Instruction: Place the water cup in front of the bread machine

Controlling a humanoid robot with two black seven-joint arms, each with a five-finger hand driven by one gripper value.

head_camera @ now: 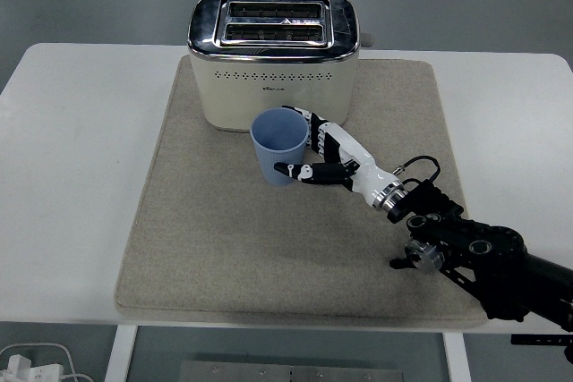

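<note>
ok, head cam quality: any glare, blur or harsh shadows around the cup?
Head view: sharp throughout, no motion blur on the right hand or the blue cup. Lighting is soft and even; only faint shadows on the beige mat. The toaster has bright reflections on its chrome top, not blown out. Left arm absent.

pale blue cup point(279, 144), cream toaster point(273, 69) with a shiny chrome top and a row of tiny dots across its front, beige speckled mat point(269, 248), plain white tabletop point(72, 176), right hand point(327, 157) white with black fingers point(291, 170), black arm
</note>
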